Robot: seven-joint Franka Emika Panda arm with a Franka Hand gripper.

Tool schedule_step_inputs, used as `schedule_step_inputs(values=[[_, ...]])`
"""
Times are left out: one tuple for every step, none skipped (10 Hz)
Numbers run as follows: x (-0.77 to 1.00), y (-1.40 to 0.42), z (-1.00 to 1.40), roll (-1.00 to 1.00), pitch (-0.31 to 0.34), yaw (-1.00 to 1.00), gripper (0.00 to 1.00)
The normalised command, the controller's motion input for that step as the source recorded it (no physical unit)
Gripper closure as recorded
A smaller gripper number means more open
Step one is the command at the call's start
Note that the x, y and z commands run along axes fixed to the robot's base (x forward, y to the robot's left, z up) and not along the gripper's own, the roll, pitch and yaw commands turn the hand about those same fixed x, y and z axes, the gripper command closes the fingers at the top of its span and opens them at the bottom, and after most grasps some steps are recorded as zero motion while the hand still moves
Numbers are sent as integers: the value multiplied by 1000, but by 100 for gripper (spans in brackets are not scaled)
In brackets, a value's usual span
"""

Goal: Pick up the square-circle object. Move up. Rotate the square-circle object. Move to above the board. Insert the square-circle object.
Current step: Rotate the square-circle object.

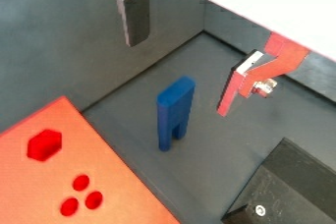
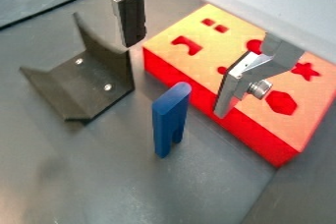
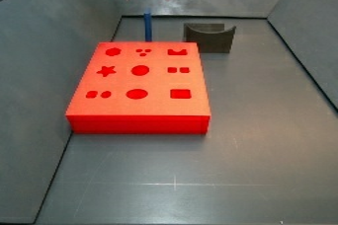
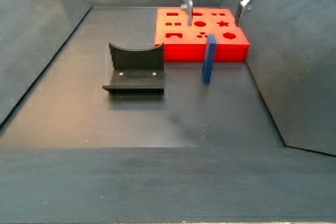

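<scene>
My pincer hangs spread apart and empty above the upright square-circle object, which stands on the bare worktop just beside the board edge, with the fixture near.

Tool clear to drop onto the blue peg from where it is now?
Probably yes. The tool hangs open above the upright blue peg, one finger on each side. Nothing lies between them; the red board and the dark grey U-shaped holder sit off to either side.
</scene>
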Motion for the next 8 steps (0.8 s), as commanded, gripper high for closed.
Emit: schedule_step_inputs(values=[[17, 0, -136, 2, 7, -1000, 0], [40, 5, -105, 0, 4, -1000, 0], [38, 5, -61, 0, 3, -1000, 0], [34, 8, -47, -1, 3, -1000, 0], [33, 8, -44, -1, 3, -1000, 0], [34, 9, -40, -1, 3, -1000, 0], [35, 10, -37, -1, 3, -1000, 0], [36, 9, -36, -1, 3, -1000, 0]])
